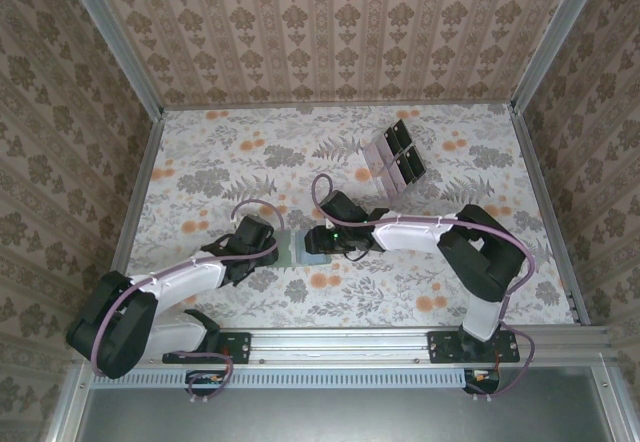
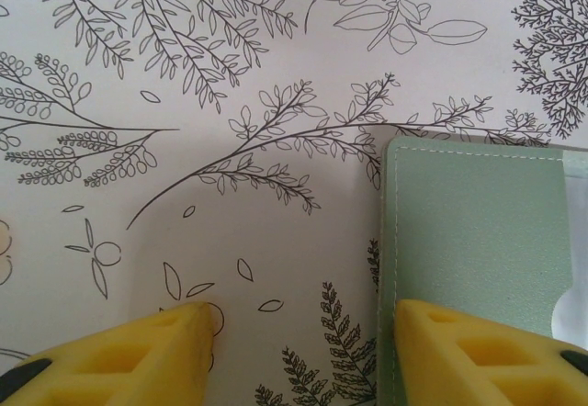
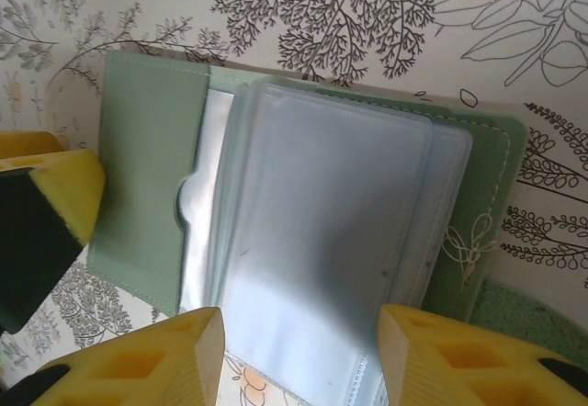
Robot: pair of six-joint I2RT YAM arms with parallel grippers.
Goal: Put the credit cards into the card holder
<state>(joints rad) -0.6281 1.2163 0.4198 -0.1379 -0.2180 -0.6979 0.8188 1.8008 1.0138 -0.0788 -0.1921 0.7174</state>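
Holder lies open on the tabletop, near the middle of the near edge, between the two arms. Clear sleeves are fanned up and the green cover lies flat.

Left end effector: fingers spread, one pad over the cover's edge, the other over bare tabletop; pinching nothing.

Right end effector: spread, one finger on either side of the sleeves; gripping nothing.

Cards sit at the rack, well apart from the holder, toward the far right.

Sleeves look empty. There is a pale sliver in the cover pocket; cannot tell if it is a card.

Judged step: holder open and steadied, no card in hand. The next move calls for one arm to fetch a card from the rack while the other pins the cover, then a flat, aligned slide into a sleeve mouth.
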